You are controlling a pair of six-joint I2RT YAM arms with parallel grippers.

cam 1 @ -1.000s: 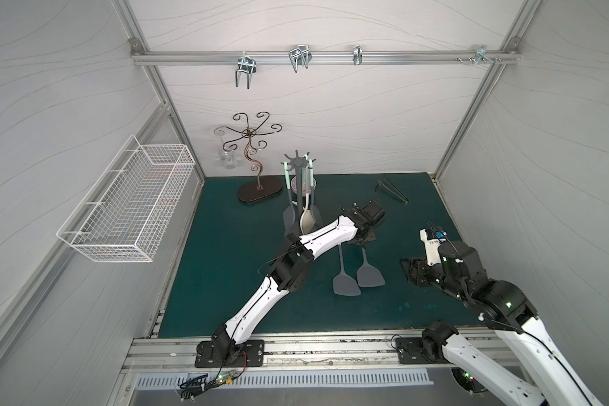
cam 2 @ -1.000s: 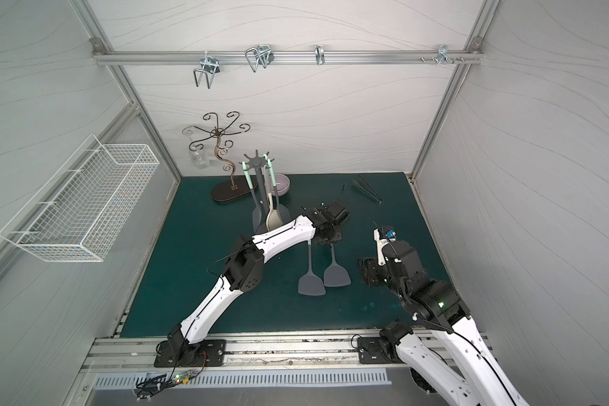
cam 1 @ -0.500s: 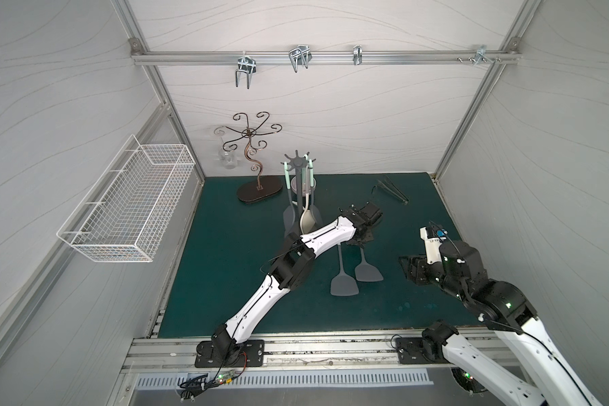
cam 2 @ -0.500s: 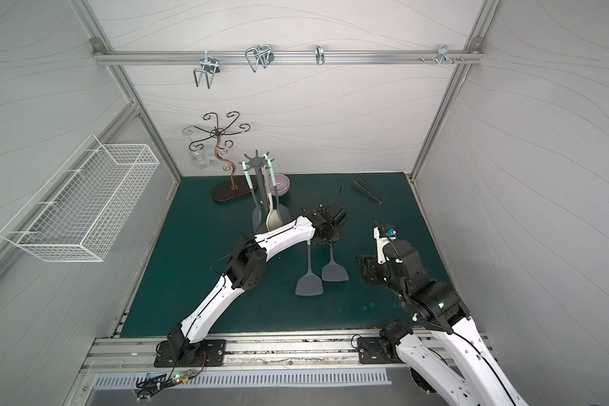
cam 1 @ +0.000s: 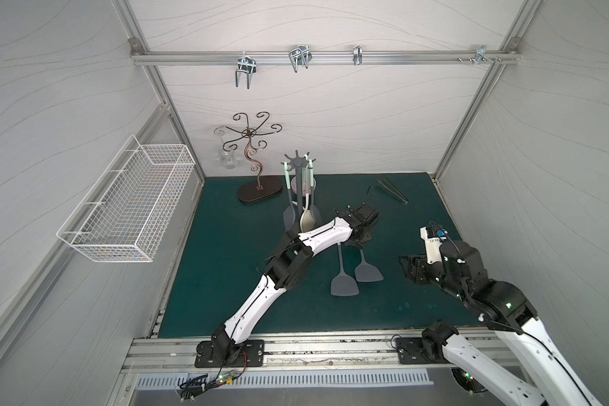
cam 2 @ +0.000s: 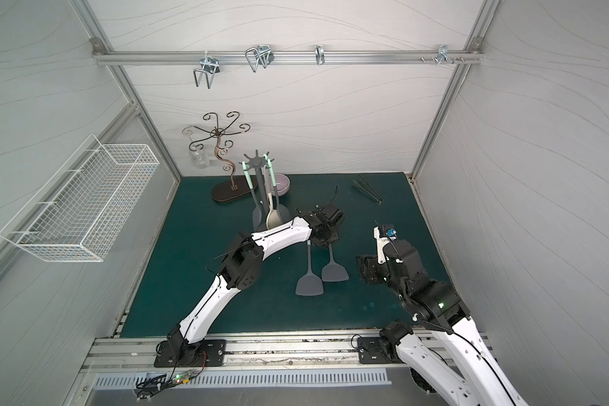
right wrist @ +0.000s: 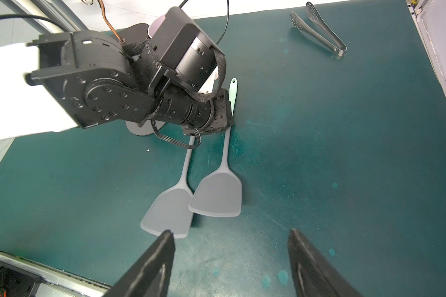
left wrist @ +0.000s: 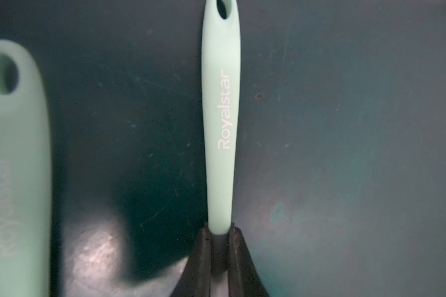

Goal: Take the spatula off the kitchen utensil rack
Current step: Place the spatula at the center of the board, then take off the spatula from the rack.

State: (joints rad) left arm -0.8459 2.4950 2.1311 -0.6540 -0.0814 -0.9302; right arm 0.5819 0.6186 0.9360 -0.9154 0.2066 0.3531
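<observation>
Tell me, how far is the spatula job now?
Done: one spatula lies on the mat, off the rack. In hand: the left hand is shut on a second spatula, also off the rack, low at the mat. Left: probably only to let go. The right hand is open, empty.

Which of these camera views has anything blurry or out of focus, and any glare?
Left wrist view: centre spatula handle sharp, second handle at the edge blurred, pale patch on the mat possibly glare. Right wrist view: both spatula blades crisp. Both top views: evenly lit, sharp.
</observation>
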